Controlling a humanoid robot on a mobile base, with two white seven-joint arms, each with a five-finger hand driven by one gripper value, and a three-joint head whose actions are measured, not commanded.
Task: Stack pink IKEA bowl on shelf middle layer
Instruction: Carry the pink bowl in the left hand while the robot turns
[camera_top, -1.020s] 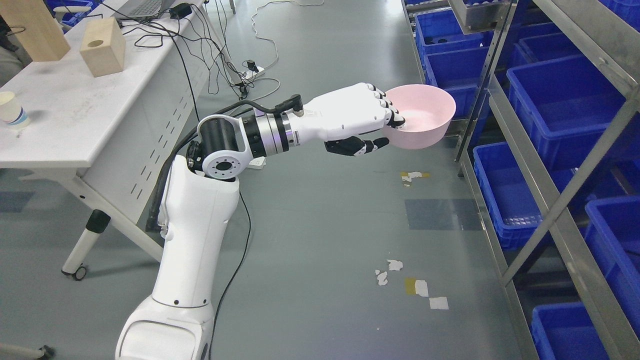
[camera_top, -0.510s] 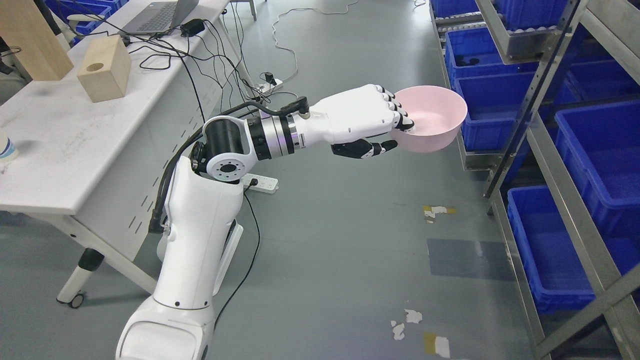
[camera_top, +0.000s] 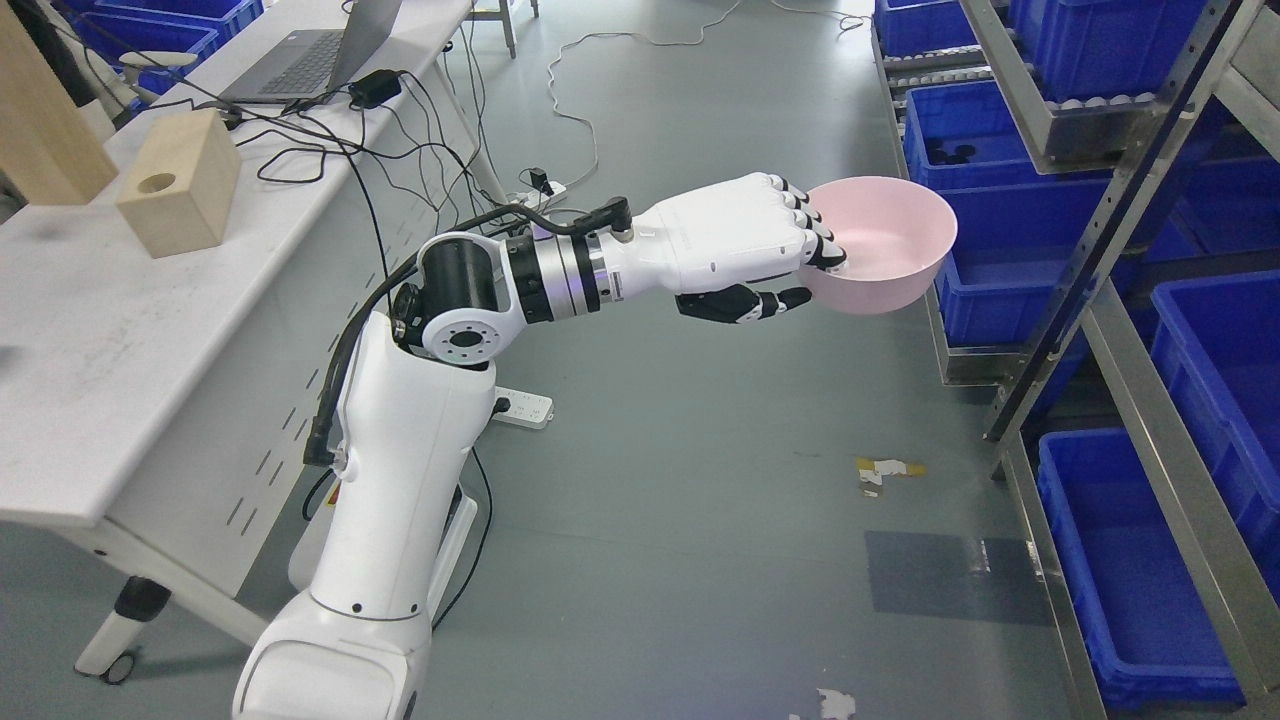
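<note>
Head view: left hand grips pink bowl by its near rim, fingers curled inside, thumb beneath (bowl upright). Bowl held in air above floor, just beside shelf of blue bins.

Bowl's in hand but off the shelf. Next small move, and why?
Probably carry it on rightward toward the shelf: the left hand grips the pink bowl by its near rim, upright over open floor, short of the rack's blue bins.
</note>
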